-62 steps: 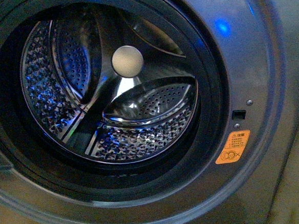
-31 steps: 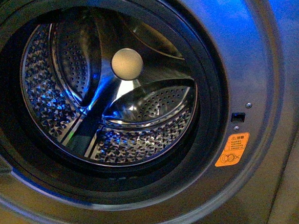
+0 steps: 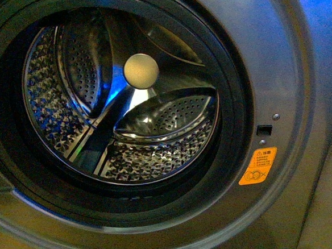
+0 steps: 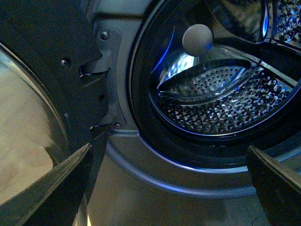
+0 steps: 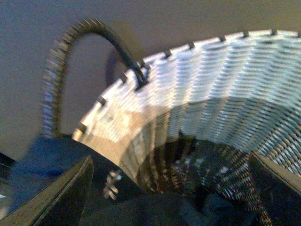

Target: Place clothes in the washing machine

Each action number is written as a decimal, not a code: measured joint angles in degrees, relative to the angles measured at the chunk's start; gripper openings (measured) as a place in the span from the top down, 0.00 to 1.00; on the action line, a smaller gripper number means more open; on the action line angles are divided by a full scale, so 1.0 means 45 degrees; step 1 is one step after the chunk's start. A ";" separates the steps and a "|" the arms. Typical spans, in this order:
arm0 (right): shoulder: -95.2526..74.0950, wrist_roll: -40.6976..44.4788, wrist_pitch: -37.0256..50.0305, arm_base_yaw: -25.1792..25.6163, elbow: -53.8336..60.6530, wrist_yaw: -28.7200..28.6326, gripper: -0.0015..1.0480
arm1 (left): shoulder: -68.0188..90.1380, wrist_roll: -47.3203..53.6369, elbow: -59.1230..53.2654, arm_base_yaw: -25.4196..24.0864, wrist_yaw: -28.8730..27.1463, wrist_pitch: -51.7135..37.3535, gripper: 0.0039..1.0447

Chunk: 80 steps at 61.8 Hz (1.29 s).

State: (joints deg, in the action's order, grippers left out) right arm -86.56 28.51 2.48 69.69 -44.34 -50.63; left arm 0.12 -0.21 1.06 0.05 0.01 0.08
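Right gripper point(image 5: 169, 155) hangs with its two dark fingers wide apart and holds nothing, just above the two-tone woven wicker basket point(image 5: 211, 89). Its wrist picture is smeared, so I judge that this arm is moving. The dark navy soft clothes point(image 5: 160, 212) lie draped over the rim of the basket, below the fingers; whether the fingers already touch them, I cannot tell. The left gripper point(image 4: 169, 147) is also spread open and empty. It faces the mouth of the grey metallic front-loading washing machine point(image 3: 281, 65), and the round black-rimmed glass door point(image 4: 33, 141) stands swung open beside it.

Compared with one second ago, the front camera looks from a slightly different place. The small orange warning sticker point(image 3: 258, 166) sits a little lower in the picture, and the blue glare on the grey front is gone. The perforated shiny steel drum point(image 3: 151, 154) is empty, as before. So I think the loading has not started, and picking up the garment comes first.
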 joint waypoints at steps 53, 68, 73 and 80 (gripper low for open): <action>-1.1599 0.0641 0.2477 -0.1336 -0.3347 0.5950 0.07 | 0.0000 0.0000 0.0000 0.0000 0.0000 0.0000 0.06; -1.3843 0.0214 0.3337 -0.1593 -0.4425 0.6844 0.07 | 0.0000 0.0000 0.0000 0.0000 0.0000 0.0000 0.06; -1.4479 -0.0151 0.3463 -0.1642 -0.4886 0.6863 0.07 | 0.0000 0.0000 0.0000 0.0000 0.0000 0.0000 0.06; -1.5106 -0.0680 0.3371 -0.1739 -0.5493 0.6834 0.07 | 0.0000 0.0000 0.0000 0.0000 0.0000 0.0000 0.06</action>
State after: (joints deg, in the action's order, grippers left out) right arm -154.54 25.45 17.65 61.87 -69.06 -19.88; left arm 0.12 -0.21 1.06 0.05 0.01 0.08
